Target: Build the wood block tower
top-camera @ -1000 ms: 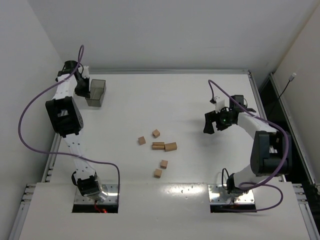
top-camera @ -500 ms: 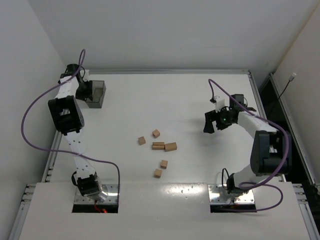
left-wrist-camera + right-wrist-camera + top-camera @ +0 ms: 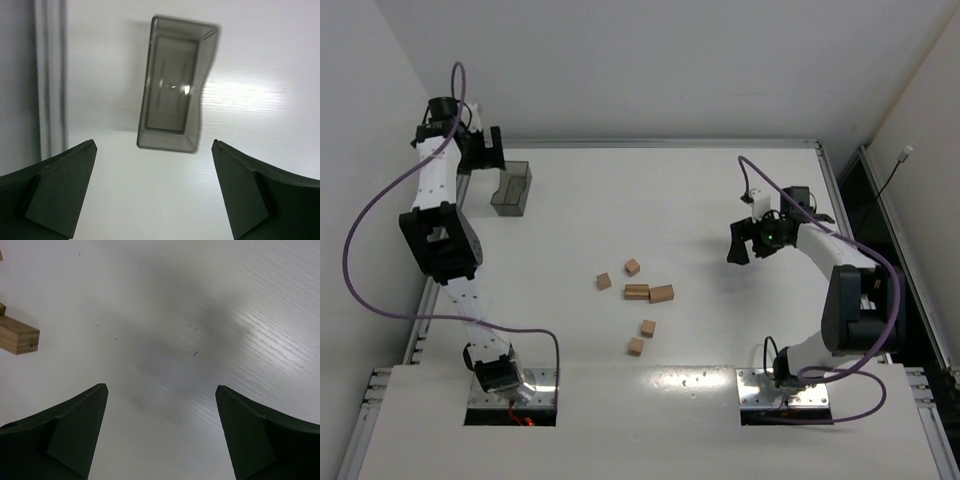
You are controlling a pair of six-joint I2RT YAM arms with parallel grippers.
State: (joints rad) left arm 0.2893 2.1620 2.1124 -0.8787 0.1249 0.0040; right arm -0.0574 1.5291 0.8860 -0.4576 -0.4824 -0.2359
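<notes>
Nothing stacked yet — left gripper [image 3: 154, 144] and right gripper [image 3: 161, 387] gape wide, empty; next, reach the scattered wood blocks [image 3: 661, 293].

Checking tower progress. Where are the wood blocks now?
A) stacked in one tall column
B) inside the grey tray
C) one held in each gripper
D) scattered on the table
D: the blocks lie scattered on the table; the tray is empty, and the left gripper and right gripper are open, holding nothing.
</notes>
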